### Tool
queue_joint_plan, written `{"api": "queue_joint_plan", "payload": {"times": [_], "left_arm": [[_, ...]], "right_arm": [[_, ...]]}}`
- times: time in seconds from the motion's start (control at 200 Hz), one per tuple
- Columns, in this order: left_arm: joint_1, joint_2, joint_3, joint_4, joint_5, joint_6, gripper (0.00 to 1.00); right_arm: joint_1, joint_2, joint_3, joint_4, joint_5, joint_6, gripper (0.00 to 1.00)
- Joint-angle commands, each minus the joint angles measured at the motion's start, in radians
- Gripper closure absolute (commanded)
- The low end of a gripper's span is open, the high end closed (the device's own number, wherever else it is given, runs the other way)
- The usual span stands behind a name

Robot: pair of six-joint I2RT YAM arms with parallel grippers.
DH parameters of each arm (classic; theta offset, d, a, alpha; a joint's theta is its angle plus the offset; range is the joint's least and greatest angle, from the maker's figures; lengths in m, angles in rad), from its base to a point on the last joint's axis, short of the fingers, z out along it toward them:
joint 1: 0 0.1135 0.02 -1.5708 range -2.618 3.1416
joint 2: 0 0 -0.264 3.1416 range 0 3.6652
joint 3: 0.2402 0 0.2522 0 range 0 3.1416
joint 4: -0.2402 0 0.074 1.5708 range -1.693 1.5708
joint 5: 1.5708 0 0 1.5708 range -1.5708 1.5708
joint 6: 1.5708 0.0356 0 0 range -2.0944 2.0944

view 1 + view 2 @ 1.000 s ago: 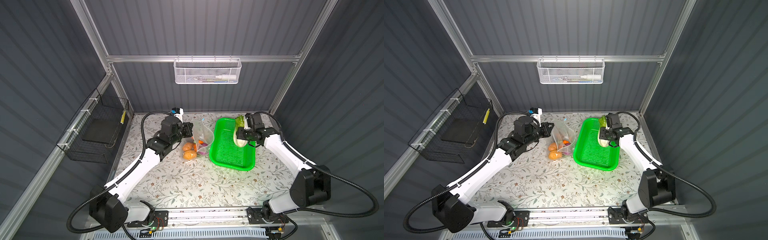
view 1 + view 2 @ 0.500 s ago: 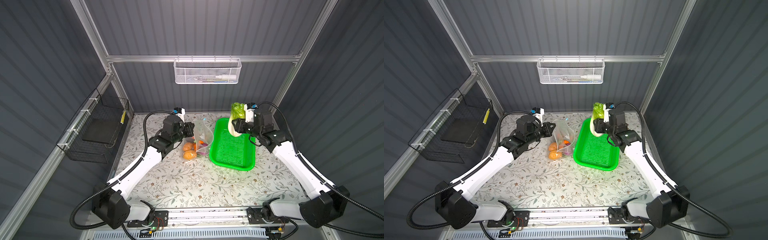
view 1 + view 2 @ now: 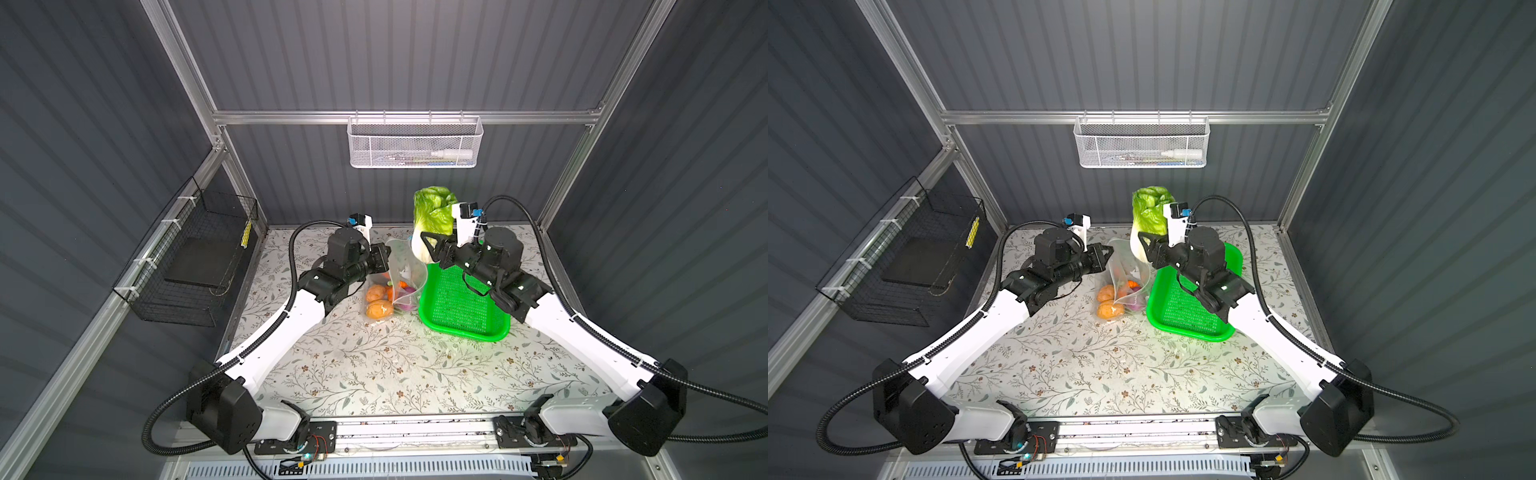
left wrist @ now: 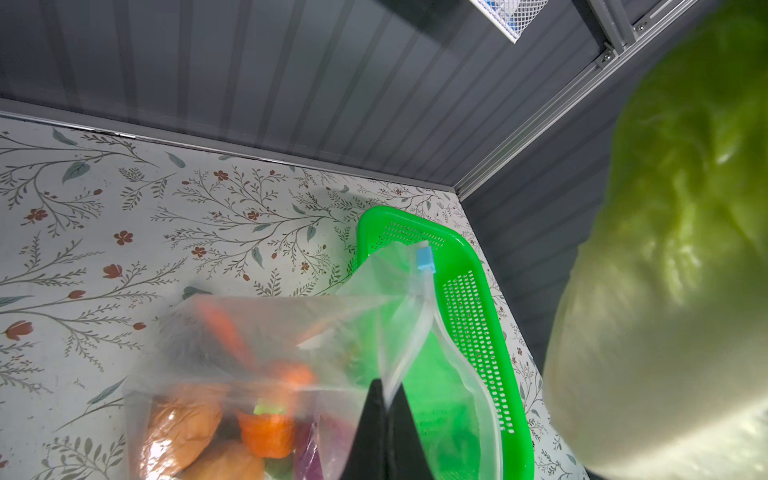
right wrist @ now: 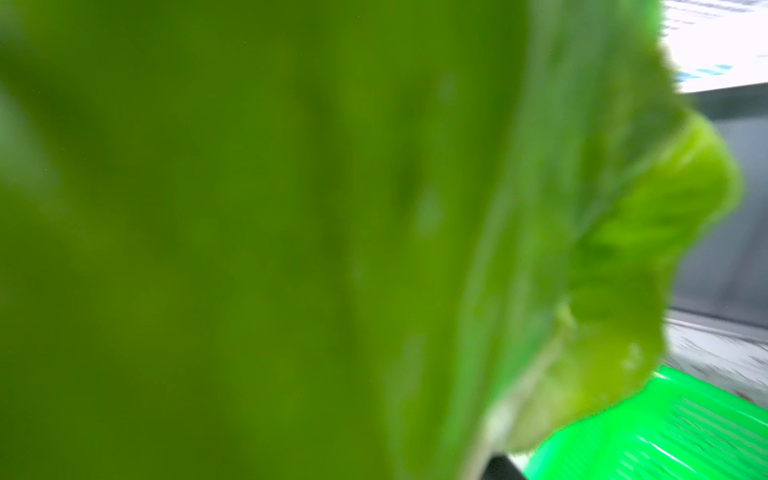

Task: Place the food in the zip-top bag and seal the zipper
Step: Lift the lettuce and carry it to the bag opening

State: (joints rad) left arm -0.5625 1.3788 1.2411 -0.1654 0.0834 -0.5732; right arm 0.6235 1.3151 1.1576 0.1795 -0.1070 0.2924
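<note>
Right wrist view — mostly blurred napa cabbage.

Robot test cell, lab-type: grey corrugated wall panels in an aluminium extrusion frame, two white robot arms on a front rail with exposed wiring. Floral-print tabletop; white mesh basket and black wire basket hang on walls.

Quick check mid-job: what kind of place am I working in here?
Probably an enclosed robot test booth, not a kitchen: ribbed grey walls on aluminium framing, a floral tabletop, and a white mesh basket hung on the back wall.
</note>
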Motion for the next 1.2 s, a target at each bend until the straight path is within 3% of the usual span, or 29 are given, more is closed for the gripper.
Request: {"api": "queue_joint_plan", "payload": {"times": [0.0,0.105,0.41,0.88,1.196], "left_arm": [[-0.002,0.003,0.029,-0.028,0.009,-0.017,1.00],[-0.002,0.009,0.036,-0.032,0.008,-0.023,1.00],[-0.001,0.006,0.047,-0.030,-0.004,-0.024,1.00],[-0.002,0.002,0.036,-0.011,-0.006,-0.031,1.00],[-0.001,-0.021,0.005,0.004,-0.045,-0.042,1.00]], "right_arm": [[0.034,0.007,-0.078,0.225,-0.010,-0.053,0.52],[0.056,0.016,-0.150,0.355,-0.011,-0.070,0.52],[0.076,0.096,-0.213,0.458,0.000,-0.077,0.52],[0.087,0.169,-0.289,0.502,0.033,-0.142,0.47],[0.091,0.128,-0.295,0.436,0.006,-0.139,0.15]]}}
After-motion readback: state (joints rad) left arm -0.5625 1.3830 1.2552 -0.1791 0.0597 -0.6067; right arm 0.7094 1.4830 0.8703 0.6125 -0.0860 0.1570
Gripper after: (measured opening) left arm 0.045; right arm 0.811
